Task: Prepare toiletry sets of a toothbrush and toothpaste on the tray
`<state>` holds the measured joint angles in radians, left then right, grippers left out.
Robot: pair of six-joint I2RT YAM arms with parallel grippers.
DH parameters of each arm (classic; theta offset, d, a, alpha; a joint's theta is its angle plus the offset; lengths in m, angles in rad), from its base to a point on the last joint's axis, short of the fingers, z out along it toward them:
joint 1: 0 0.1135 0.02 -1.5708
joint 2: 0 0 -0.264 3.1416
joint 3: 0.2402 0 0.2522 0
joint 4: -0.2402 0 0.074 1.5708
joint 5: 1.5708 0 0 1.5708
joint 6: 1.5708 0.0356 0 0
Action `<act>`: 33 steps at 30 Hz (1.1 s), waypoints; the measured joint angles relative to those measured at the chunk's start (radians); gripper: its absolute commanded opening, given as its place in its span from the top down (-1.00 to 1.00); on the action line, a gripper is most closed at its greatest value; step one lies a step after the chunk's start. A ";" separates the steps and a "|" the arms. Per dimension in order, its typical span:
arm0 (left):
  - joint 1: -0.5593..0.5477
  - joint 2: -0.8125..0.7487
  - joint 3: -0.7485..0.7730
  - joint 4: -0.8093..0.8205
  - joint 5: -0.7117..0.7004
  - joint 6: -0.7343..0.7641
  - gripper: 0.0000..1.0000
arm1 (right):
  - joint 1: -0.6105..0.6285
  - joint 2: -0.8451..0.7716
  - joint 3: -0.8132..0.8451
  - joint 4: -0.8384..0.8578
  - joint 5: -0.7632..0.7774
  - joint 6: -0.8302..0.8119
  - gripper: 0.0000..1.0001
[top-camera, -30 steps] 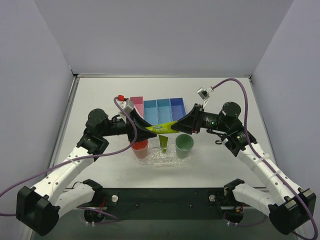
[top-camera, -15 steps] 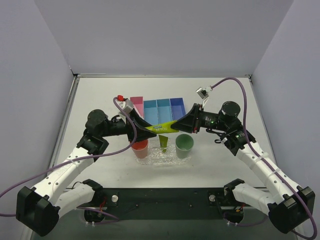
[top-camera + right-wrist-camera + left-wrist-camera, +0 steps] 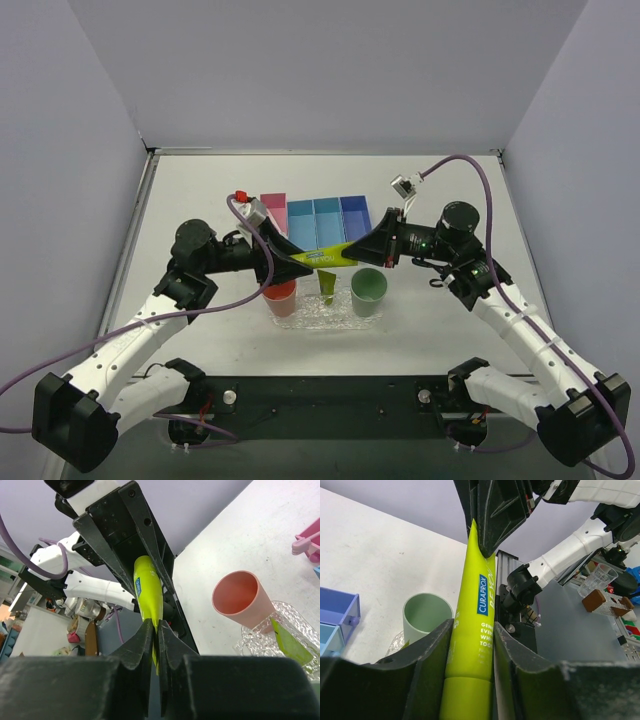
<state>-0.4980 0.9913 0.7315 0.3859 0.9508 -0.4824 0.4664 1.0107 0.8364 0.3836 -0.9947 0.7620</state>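
Since a second ago the right gripper [image 3: 347, 252] has pinched fully shut on the flat crimped end of one toothpaste [image 3: 328, 256]. The left gripper [image 3: 304, 262], fingers half parted, clamps its capped end, so both hold it in the air over the 12 o'clock edge of the tray [image 3: 322, 320]. Tubes number two: the second tube [image 3: 327, 288] stands on the tray between two cups, the pink cup [image 3: 281, 297] at 9 o'clock and the green cup [image 3: 368, 291] at 3 o'clock. Four bins [image 3: 327, 220], one pink and three blue, lie at 12 o'clock beyond. Both table sides are well apart from the tray. A pink shape [image 3: 305, 542], cut off by the right wrist view's edge, cannot be named
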 measured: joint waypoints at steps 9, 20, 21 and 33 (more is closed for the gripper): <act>0.015 -0.027 0.037 -0.161 -0.053 0.128 -0.55 | 0.013 -0.034 0.133 -0.387 0.110 -0.223 1.00; 0.082 -0.107 0.140 -0.416 -0.297 0.306 -0.61 | 0.209 -0.042 0.379 -0.834 0.445 -0.425 1.00; 0.101 -0.105 0.141 -0.428 -0.330 0.305 -0.61 | 0.227 -0.032 0.397 -0.856 0.465 -0.430 1.00; 0.166 -0.105 0.141 -0.581 -0.775 0.309 -0.61 | 0.473 0.253 0.650 -1.098 0.793 -0.507 1.00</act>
<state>-0.3325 0.8867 0.8726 -0.1947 0.1761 -0.1738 0.9398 1.2633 1.4868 -0.7143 -0.2016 0.2550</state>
